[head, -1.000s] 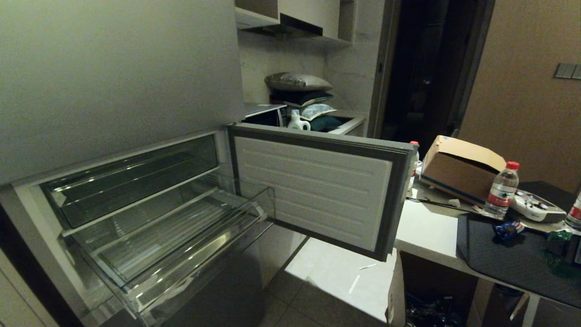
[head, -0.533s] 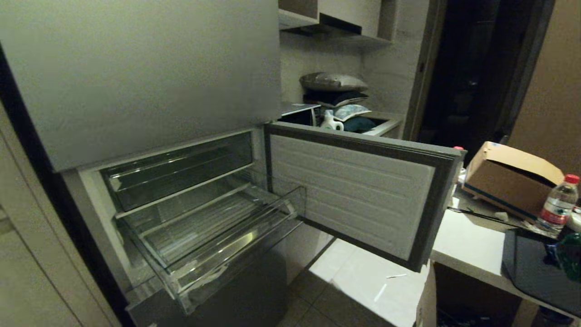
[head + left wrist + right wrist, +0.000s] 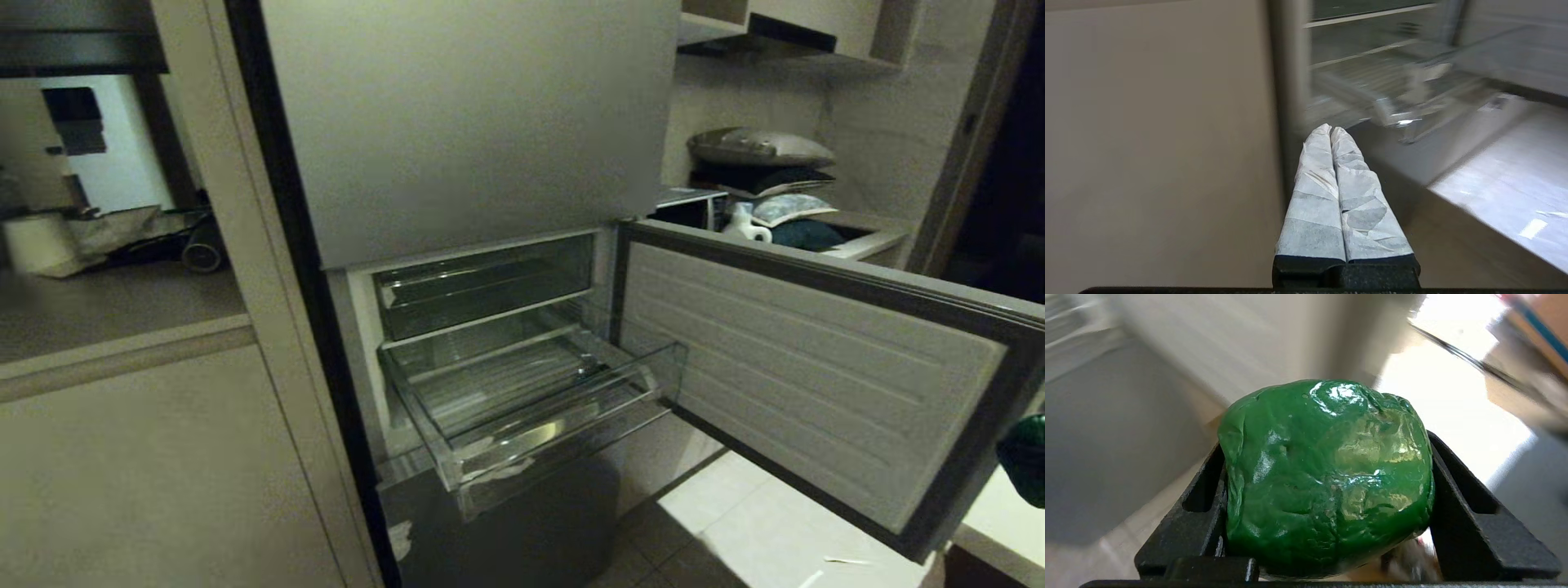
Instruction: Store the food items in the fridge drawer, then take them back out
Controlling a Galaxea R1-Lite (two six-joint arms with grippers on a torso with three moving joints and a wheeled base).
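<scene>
Clear plastic catches the light where the fridge drawer (image 3: 522, 408) stands pulled out of the open fridge (image 3: 473, 122), its ribbed floor bare of any food. Over the last second the whole head view has slid sideways: the fridge now sits near the middle of the frame, and the counter with its box and bottles has dropped out past the right edge. That is the camera turning with the robot, not the furniture moving.

The right gripper (image 3: 1327, 522) holds a glossy green pepper (image 3: 1327, 473) between its black jaws, which stand wide around the pepper's bulk. In the head view only a dark green sliver of it (image 3: 1024, 457) shows at the right edge, beyond the open fridge door (image 3: 816, 367) and well apart from the drawer. The left gripper (image 3: 1331, 130) is pressed shut on nothing, its wrapped fingers (image 3: 1314, 196) pointing towards the drawer's front corner (it looks parked).

The turn reads as the carry stage of storing: the pepper has yet to pass the door's edge and come down over the drawer's rim.
</scene>
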